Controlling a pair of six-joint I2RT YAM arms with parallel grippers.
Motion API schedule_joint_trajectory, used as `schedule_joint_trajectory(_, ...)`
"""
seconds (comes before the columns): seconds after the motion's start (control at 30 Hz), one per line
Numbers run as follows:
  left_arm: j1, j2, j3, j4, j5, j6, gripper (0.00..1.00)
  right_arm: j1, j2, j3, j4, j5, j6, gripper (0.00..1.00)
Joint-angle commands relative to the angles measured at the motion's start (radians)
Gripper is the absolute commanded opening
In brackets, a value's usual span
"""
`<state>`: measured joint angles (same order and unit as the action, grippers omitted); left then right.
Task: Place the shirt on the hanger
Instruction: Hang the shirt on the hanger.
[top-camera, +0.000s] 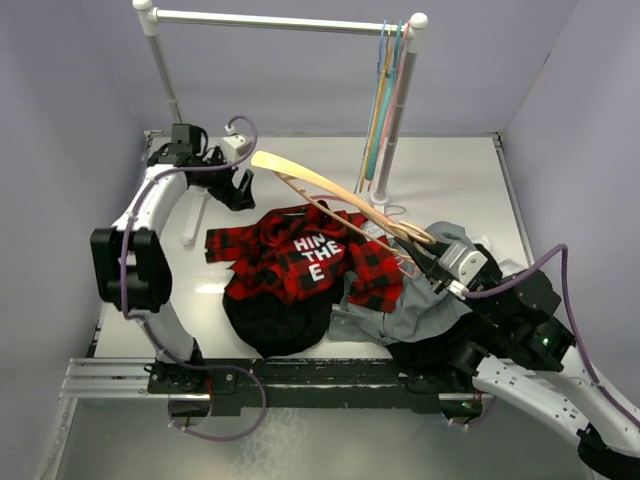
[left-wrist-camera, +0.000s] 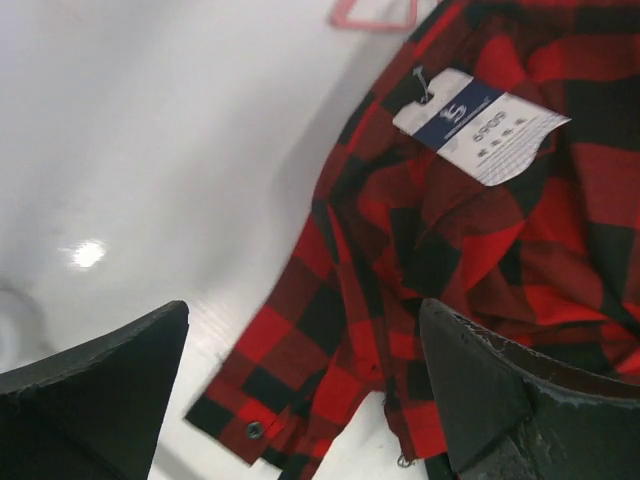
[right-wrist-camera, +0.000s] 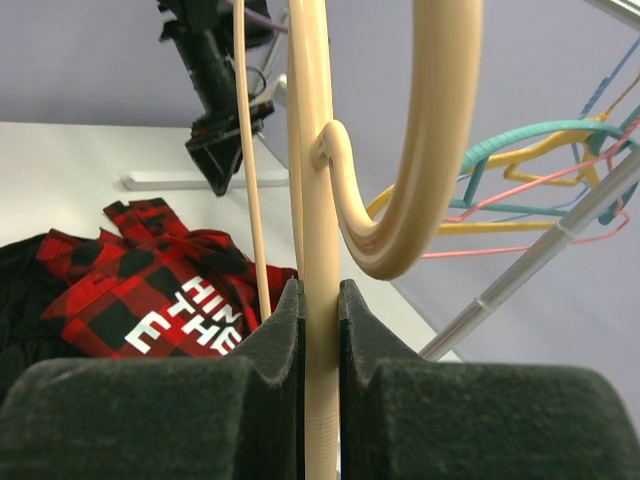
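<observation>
The red-and-black plaid shirt (top-camera: 295, 255) lies crumpled on the white table, white lettering facing up. My left gripper (top-camera: 238, 188) hangs open just beyond its far left sleeve. In the left wrist view the gripper (left-wrist-camera: 300, 400) has its jaws wide apart above the buttoned cuff of the shirt (left-wrist-camera: 470, 250), holding nothing. A white and blue tag (left-wrist-camera: 480, 125) is pinned to the cloth. The tan hanger (top-camera: 330, 195) slants over the shirt's right side. My right gripper (top-camera: 428, 250) is shut on it by the neck below the hook. In the right wrist view the gripper (right-wrist-camera: 320, 300) clamps the hanger (right-wrist-camera: 318, 180), with the shirt (right-wrist-camera: 150, 290) beyond.
A white clothes rack (top-camera: 285, 20) stands at the back, with teal, yellow and pink hangers (top-camera: 385, 90) on its right end. A black garment (top-camera: 275, 325) and a grey garment (top-camera: 400, 310) lie beside and under the shirt. Lavender walls enclose the table.
</observation>
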<state>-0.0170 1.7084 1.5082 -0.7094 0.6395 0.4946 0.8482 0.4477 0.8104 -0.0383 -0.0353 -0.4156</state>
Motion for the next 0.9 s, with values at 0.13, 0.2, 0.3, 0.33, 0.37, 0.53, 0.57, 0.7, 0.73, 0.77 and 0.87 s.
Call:
schedule_joint_trajectory(0.13,-0.003,0.286,0.119,-0.153,0.048,-0.037,0.99,0.002,0.023,-0.005,0.089,0.010,0.003,0.00)
schedule_joint_trajectory(0.2,0.003,0.309,0.108,-0.151,0.032,-0.054,0.99,0.002,0.015,-0.005,0.085,0.014,0.003,0.00)
schedule_joint_trajectory(0.3,0.016,0.321,0.081,-0.151,0.028,-0.067,0.99,0.002,0.008,-0.013,0.083,0.017,0.006,0.00)
schedule_joint_trajectory(0.33,0.017,0.323,0.074,-0.151,0.036,-0.071,0.99,0.002,0.009,-0.016,0.084,0.017,0.007,0.00)
schedule_joint_trajectory(0.37,0.017,0.326,0.067,-0.154,0.044,-0.073,0.99,0.002,0.010,-0.020,0.084,0.016,0.007,0.00)
schedule_joint_trajectory(0.53,0.017,0.363,0.060,-0.181,0.113,-0.083,0.97,0.002,0.017,-0.028,0.092,0.010,0.009,0.00)
schedule_joint_trajectory(0.57,0.017,0.366,0.058,-0.185,0.126,-0.083,0.94,0.002,0.017,-0.028,0.093,0.009,0.009,0.00)
schedule_joint_trajectory(0.7,0.017,0.378,0.057,-0.209,0.167,-0.082,0.76,0.002,0.008,-0.027,0.088,0.012,0.010,0.00)
schedule_joint_trajectory(0.73,0.016,0.380,0.057,-0.213,0.167,-0.082,0.75,0.002,0.004,-0.027,0.086,0.013,0.011,0.00)
schedule_joint_trajectory(0.77,0.015,0.383,0.055,-0.215,0.169,-0.082,0.74,0.002,0.001,-0.027,0.085,0.014,0.011,0.00)
schedule_joint_trajectory(0.87,0.015,0.391,0.055,-0.222,0.177,-0.083,0.53,0.002,-0.007,-0.027,0.079,0.017,0.010,0.00)
